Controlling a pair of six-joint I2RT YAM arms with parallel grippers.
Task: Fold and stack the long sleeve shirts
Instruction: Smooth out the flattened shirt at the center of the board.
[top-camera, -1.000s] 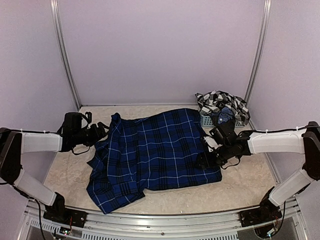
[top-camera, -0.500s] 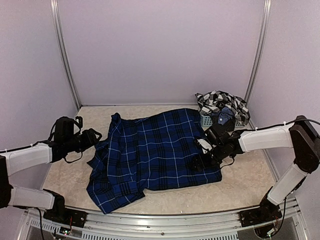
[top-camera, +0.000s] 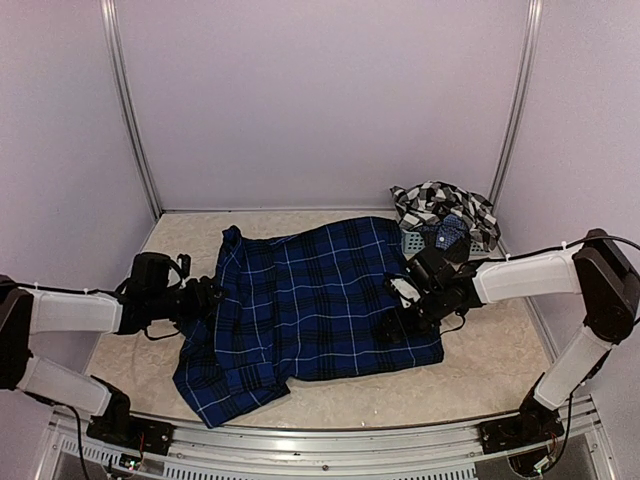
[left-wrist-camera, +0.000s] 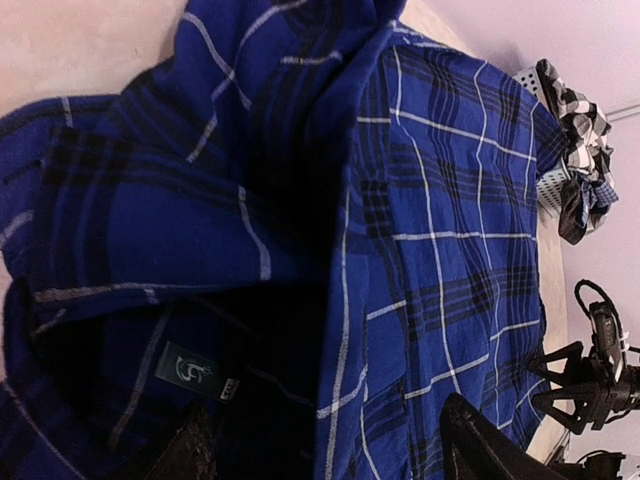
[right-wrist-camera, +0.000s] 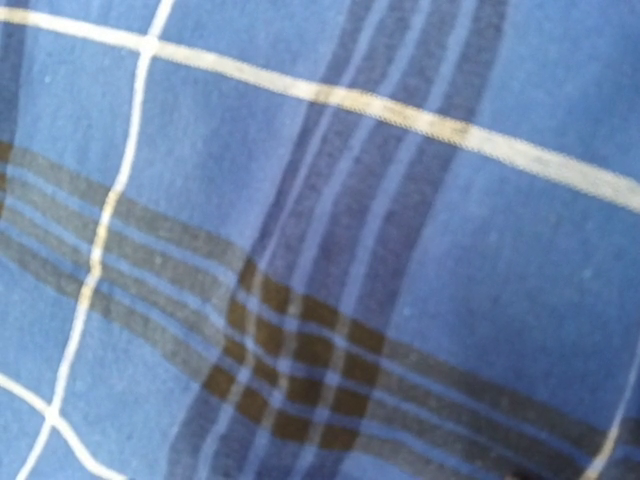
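the navy blue shirt (top-camera: 310, 300) lies spread across the middle of the table (top-camera: 480, 370), its near left part bunched and folded over. the left claw (top-camera: 213, 297) sits at the shirt's left edge. its fingers (left-wrist-camera: 480, 440) stand wide apart over the collar, near a small dark label (left-wrist-camera: 188, 368), and grip nothing. the right claw (top-camera: 393, 325) is down on the right part of the same shirt. its own camera shows only blue plaid cloth up close, so it cannot be told how far open it is or whether it has hold of the cloth. the black-and-white checked shirt (top-camera: 445, 205) is heaped over a small basket (top-camera: 412, 241) at the far right corner.
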